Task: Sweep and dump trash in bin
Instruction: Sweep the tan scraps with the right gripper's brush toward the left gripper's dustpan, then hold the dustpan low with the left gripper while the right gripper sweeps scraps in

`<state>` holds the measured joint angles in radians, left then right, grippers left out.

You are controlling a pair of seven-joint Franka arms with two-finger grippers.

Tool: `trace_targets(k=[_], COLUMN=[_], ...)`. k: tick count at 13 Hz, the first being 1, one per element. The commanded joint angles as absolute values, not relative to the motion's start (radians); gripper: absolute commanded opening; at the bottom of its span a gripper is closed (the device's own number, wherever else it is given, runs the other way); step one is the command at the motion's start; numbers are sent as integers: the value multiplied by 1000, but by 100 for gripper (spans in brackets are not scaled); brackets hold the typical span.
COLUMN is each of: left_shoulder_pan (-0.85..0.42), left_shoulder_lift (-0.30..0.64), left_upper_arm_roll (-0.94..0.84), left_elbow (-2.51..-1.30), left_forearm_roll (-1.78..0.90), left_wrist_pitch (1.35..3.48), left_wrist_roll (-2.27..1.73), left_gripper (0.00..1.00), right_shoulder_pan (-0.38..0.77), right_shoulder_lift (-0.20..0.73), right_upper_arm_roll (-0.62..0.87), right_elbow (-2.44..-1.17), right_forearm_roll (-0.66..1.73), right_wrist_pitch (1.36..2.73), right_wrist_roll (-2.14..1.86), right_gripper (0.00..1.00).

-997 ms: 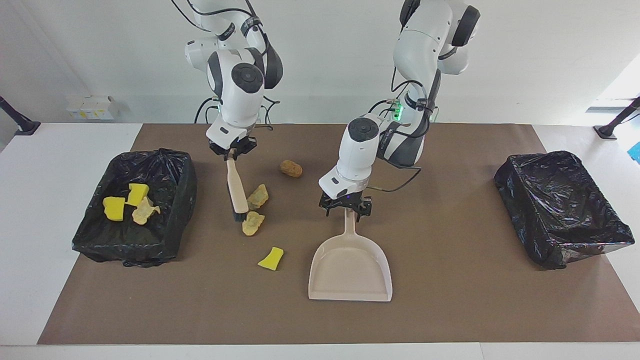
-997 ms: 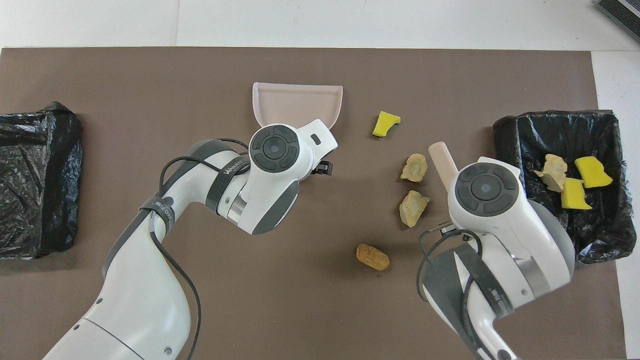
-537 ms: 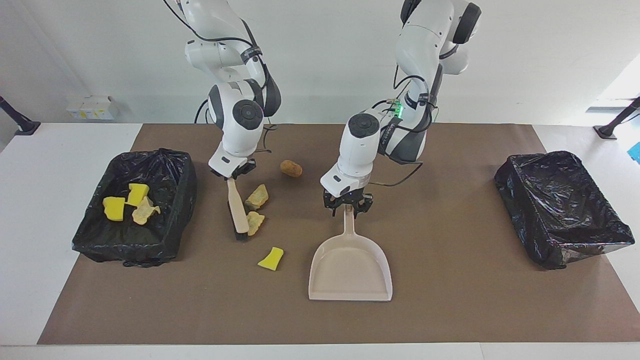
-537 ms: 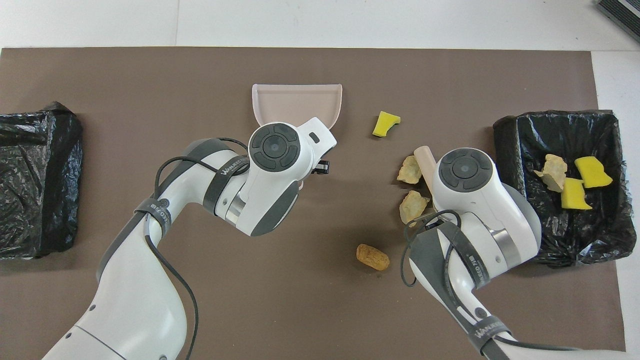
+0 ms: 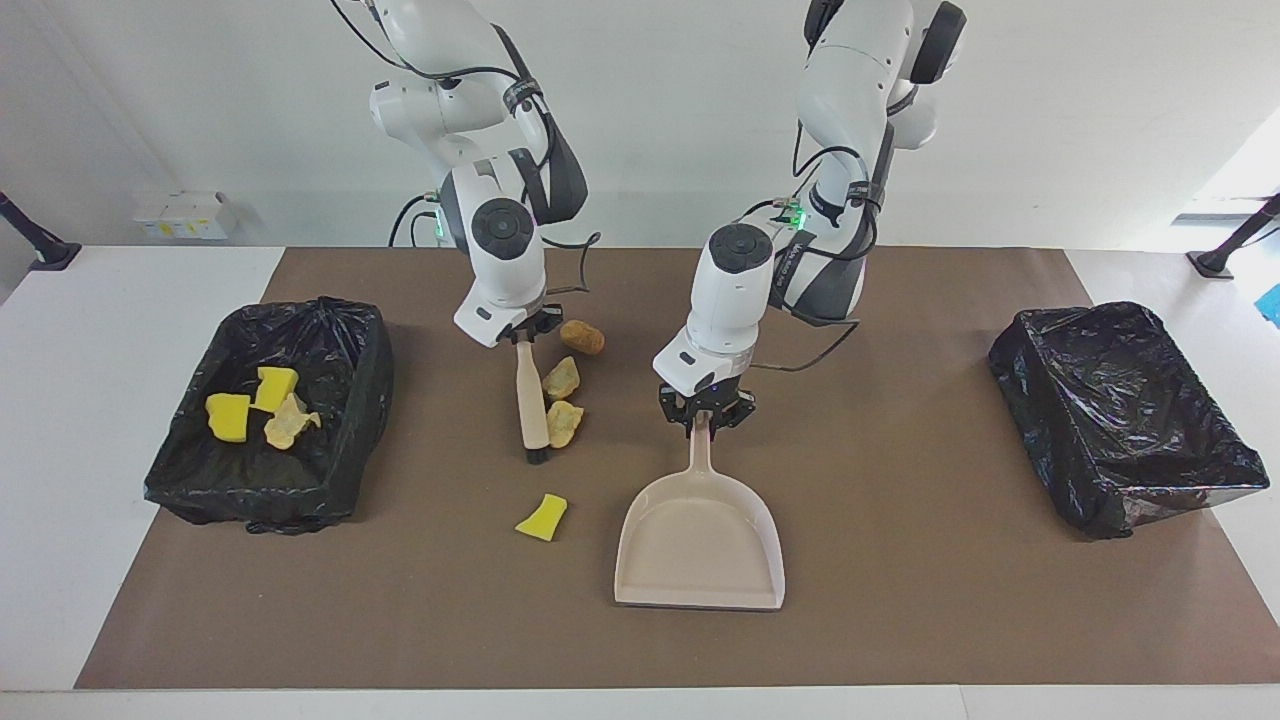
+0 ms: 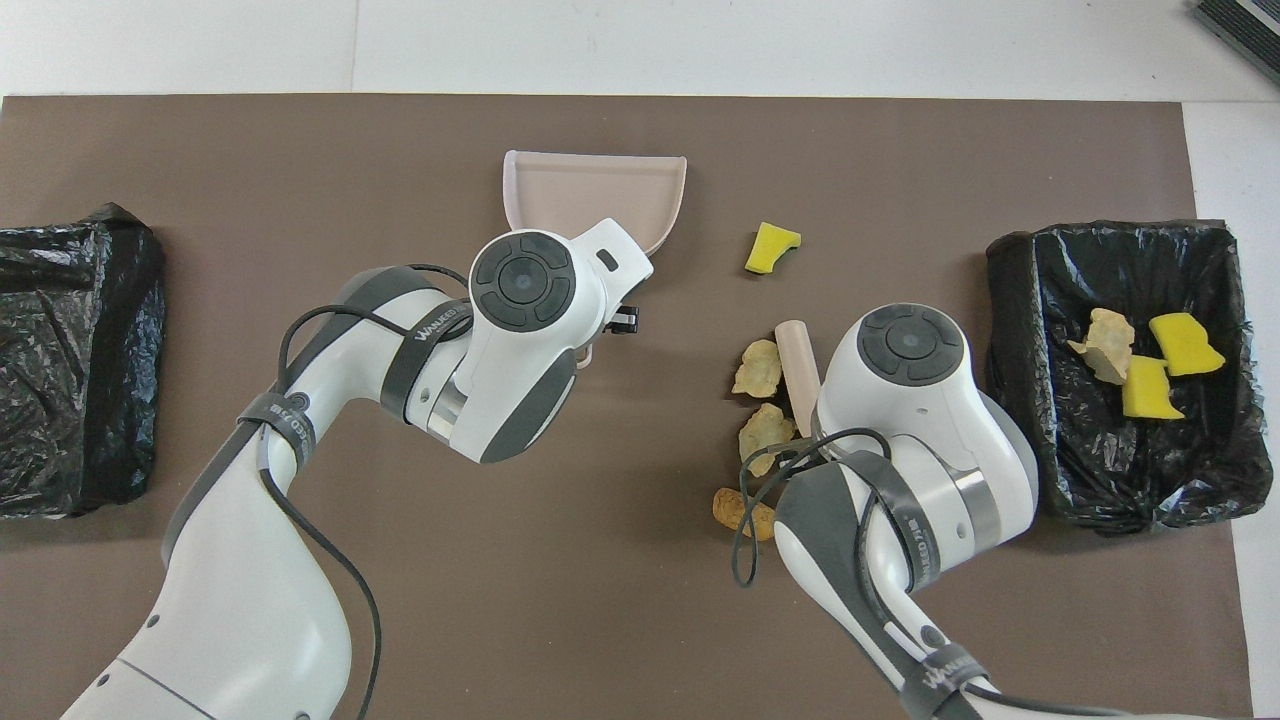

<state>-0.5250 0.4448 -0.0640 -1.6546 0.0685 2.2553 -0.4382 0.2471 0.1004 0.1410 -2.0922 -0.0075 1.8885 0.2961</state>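
Note:
My left gripper is shut on the handle of the beige dustpan, which lies flat on the brown mat with its mouth away from the robots. My right gripper is shut on the brush, whose bristles touch the mat. Two tan lumps of trash lie against the brush, on the side toward the dustpan. A brown lump sits nearer to the robots and a yellow sponge chunk farther. In the overhead view both grippers are hidden under their hands, above the dustpan and the brush.
A black-lined bin at the right arm's end of the table holds two yellow chunks and a tan scrap. A second black-lined bin stands at the left arm's end. The mat covers the middle of the white table.
The left gripper's fingers have closed on the dustpan handle. The right gripper has swept the brush toward the dustpan, pushing the two tan lumps along with it.

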Motion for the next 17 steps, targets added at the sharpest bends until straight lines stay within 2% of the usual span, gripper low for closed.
trace_targets(k=[1, 4, 5, 7, 12, 15, 17], left_shoulder_pan=[-459, -399, -387, -347, -284, -285, -301], left_shoulder_lift=[393, 377, 362, 338, 301, 264, 215], left_upper_arm_roll=[-58, -58, -58, -58, -57, -57, -58], left_elbow=[-1667, -1667, -1667, -1667, -1684, -1773, -1888], left_forearm_roll=[86, 86, 84, 86, 87, 118, 155], left_wrist_pitch=[2211, 2165, 2117, 2007, 1868, 1949, 2070], left_wrist_roll=[-259, 89, 224, 436, 979, 1158, 1250], left_gripper=[0, 0, 0, 0, 0, 0, 0], right_shoulder_pan=[247, 288, 329, 337, 416, 428, 407], right_shoulder_lift=[23, -109, -144, -195, -117, -62, -12], right_upper_arm_roll=[141, 147, 149, 150, 150, 150, 149], right_elbow=[-2069, -2104, -2150, -2224, -2309, -2304, -2280], right_forearm_roll=[14, -9, 9, 116, 221, 235, 280], right_wrist_pitch=[1792, 1585, 1575, 1620, 1818, 1923, 1977], right_wrist_roll=[418, 558, 612, 672, 868, 839, 723], right_gripper=[0, 0, 0, 0, 0, 0, 0])
